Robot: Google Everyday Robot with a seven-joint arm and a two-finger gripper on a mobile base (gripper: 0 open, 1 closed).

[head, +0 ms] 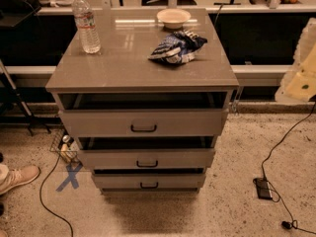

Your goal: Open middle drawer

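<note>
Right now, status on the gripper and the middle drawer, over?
Gripper partly in view at the right edge. Middle drawer part open, dark gap above its front. Handle unobstructed.

On the desk [123,70] a water bottle [86,23] stands upper left, with a bowl [173,18] at the top and a crumpled blue-and-white bag [177,47] near it. A blue tape cross [69,176] and a shoe [17,177] lie lower left. The hand [300,70] is at the right edge.
</note>
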